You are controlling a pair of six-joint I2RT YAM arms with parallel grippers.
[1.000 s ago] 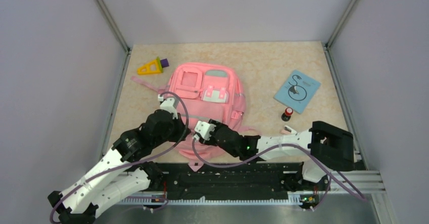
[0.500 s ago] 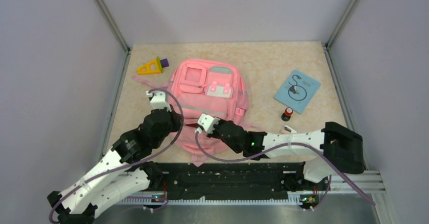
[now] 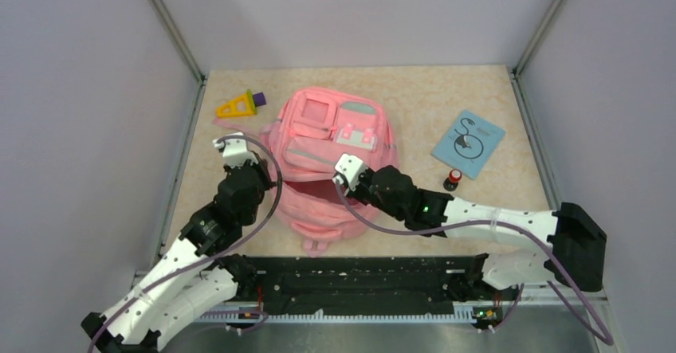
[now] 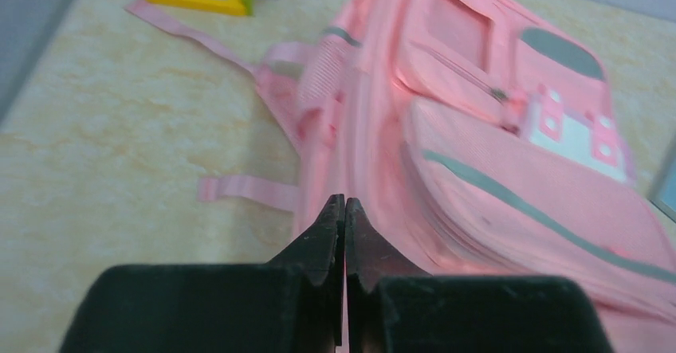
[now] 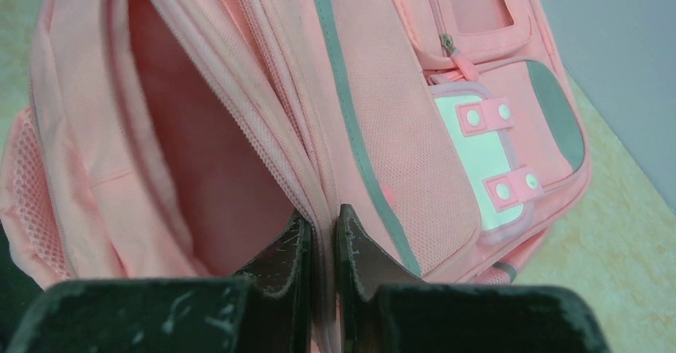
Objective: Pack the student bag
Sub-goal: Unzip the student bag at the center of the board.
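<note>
We see a beige marbled table boxed in by plain grey walls, and the student bag lies in the middle of it, front pockets up, with its top towards the near side. Its main compartment gapes on the near side, showing a darker pink lining. The right gripper has its jaws clamped on the zippered rim of that opening, and we can see the pink edge pinched between the two fingers. The left gripper is at the bag's left side, well above the table, jaws pressed together. No fabric is caught in them. A yellow triangle toy with a purple block lies at the far left, beside a loose pink strap. A blue booklet lies to the right, with a small red-and-black object just near of it.
</note>
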